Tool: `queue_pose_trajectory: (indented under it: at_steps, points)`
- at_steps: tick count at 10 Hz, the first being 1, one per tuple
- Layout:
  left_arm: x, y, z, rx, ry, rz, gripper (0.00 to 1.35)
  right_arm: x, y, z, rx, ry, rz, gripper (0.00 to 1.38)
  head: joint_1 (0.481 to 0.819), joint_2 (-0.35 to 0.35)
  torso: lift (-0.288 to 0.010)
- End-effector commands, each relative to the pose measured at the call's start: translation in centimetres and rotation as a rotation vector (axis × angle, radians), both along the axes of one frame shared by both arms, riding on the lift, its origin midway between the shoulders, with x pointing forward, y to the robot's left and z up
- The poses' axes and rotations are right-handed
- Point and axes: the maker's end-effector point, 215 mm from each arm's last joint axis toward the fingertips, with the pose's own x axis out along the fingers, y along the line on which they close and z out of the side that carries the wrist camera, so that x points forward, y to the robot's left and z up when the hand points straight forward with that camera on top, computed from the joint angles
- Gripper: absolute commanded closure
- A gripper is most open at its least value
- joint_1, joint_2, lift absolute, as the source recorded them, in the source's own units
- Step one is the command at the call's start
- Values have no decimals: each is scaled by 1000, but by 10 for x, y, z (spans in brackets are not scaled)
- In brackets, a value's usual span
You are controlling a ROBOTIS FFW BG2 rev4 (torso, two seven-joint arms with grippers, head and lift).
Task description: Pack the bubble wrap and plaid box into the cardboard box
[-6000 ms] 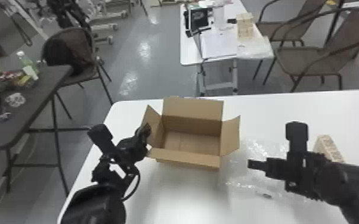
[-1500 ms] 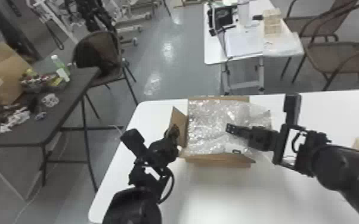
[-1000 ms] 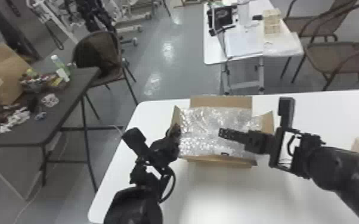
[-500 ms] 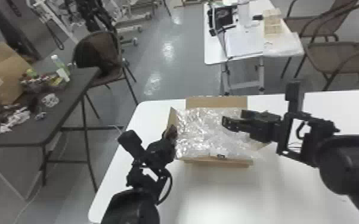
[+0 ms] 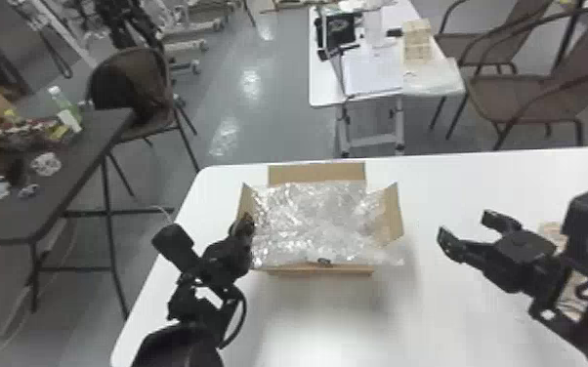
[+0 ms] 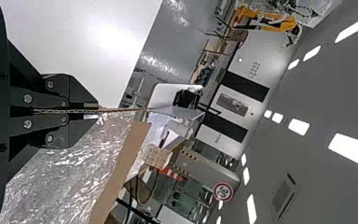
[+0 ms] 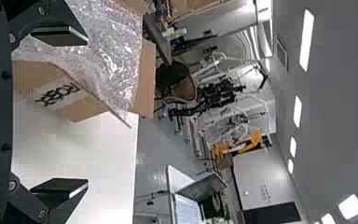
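In the head view, at the robot's side of the white table point(image 5: 454, 332), the left gripper point(image 5: 245, 223) is holding itself at the left edge of the cardboard box point(image 5: 317, 174); its fingers are closing together around the thin left flap point(image 5: 244, 200), one on each face of it, as the left wrist view is also showing. To the right of the cardboard box, well apart from it, the right gripper point(image 5: 466, 225) is hanging over the table; its two fingers are standing wide apart and are holding nothing between them. The plaid box point(image 5: 550, 229) is lying farther right of the cardboard box, partly hiding behind the right gripper. The bubble wrap point(image 5: 307, 219) is covering the opening of the cardboard box, and it is sagging over the near rim and spreading toward the right flap point(image 5: 391, 214). The back flap is standing up behind it. Beyond the cardboard box, to the left, a dark table point(image 5: 68, 188) is carrying a bottle point(image 5: 67, 105), and a chair point(image 5: 158, 117) is standing beside this table. Straight behind the cardboard box, across the floor, a second white table point(image 5: 325, 92) is holding papers point(image 5: 371, 75), with brown chairs point(image 5: 517, 100) standing to its right.
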Motion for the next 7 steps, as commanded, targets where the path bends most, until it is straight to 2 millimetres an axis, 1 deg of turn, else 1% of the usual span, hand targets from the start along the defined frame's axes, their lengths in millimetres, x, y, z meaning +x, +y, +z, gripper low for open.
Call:
queue_pose_trajectory:
  at_steps: [1, 2, 4, 5, 6, 7]
  points:
    - [-5, 9, -1, 0, 3, 16, 1208, -28, -37, -18, 2, -15, -74, 216, 695, 256, -44]
    - [-9, 15, -2, 3, 4, 26, 1208, -41, -61, -26, -20, -15, -115, 216, 695, 242, -44]
    - [-15, 23, -5, 5, 12, 39, 1208, -63, -120, -46, -62, -3, -229, 216, 695, 210, -44]
    - [-16, 24, -6, 4, 13, 41, 1208, -74, -147, -55, -85, 13, -274, 216, 695, 182, -44]
    - [-16, 24, -6, 4, 14, 42, 1208, -80, -166, -62, -103, 24, -305, 216, 695, 168, -44]
    - [-16, 25, -6, 4, 13, 44, 1208, -83, -182, -65, -127, 29, -328, 216, 695, 139, -44]
